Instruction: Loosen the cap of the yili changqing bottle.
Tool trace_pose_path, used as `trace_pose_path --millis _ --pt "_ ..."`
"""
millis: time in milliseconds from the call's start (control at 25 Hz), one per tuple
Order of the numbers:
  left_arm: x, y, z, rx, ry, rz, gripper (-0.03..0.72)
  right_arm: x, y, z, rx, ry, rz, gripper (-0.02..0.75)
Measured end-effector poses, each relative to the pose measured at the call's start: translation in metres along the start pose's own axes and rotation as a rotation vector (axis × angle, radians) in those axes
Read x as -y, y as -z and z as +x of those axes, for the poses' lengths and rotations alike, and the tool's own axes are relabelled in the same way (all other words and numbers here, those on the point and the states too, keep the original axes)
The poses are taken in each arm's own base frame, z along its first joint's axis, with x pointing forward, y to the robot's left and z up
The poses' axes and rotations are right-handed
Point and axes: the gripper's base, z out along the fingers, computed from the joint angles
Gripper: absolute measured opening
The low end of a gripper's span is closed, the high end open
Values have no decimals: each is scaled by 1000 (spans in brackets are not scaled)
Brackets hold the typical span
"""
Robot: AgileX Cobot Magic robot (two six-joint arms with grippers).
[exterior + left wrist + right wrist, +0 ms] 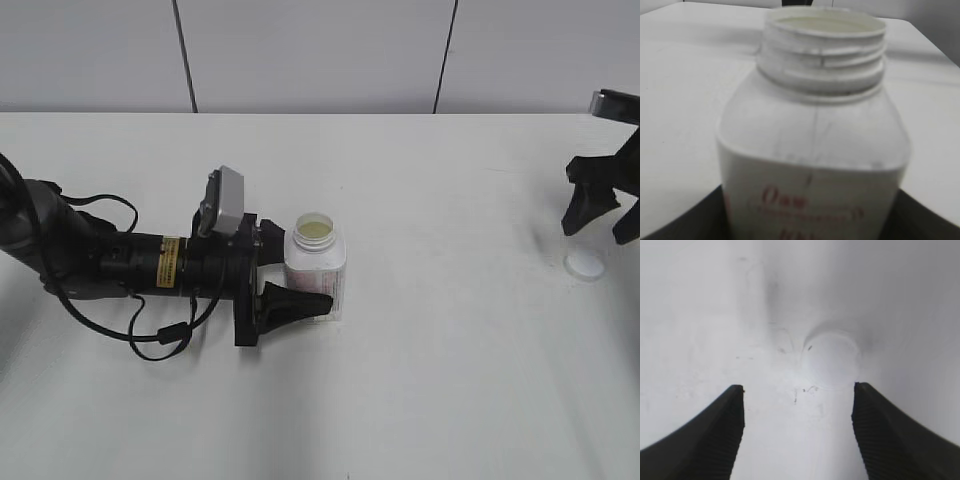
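Observation:
The yili changqing bottle stands upright in the middle of the white table with its neck open. In the left wrist view the bottle fills the frame, threads bare, red print on its label. My left gripper is open around the bottle's body from the left. The white cap lies flat on the table at the right, off the bottle. My right gripper is open and empty just above the cap. In the right wrist view the cap lies ahead of the open jaws.
The white table stretches all round. A grey panelled wall runs behind its far edge. The left arm with its cables lies low across the left of the table.

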Motion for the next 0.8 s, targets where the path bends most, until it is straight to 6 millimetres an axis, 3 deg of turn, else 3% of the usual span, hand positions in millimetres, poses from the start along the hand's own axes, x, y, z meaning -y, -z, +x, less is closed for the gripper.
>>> trace_pose_path --millis 120,200,360,800 --pt "0 0 0 0 2 1 585 -4 15 -1 39 7 1 530" --pt "0 0 0 0 7 1 615 -5 22 -1 59 10 1 529" --pt "0 1 -8 1 -8 5 626 -8 34 0 86 16 1 529" --pt "11 16 -52 21 -88 4 613 -19 73 7 155 36 -7 529"
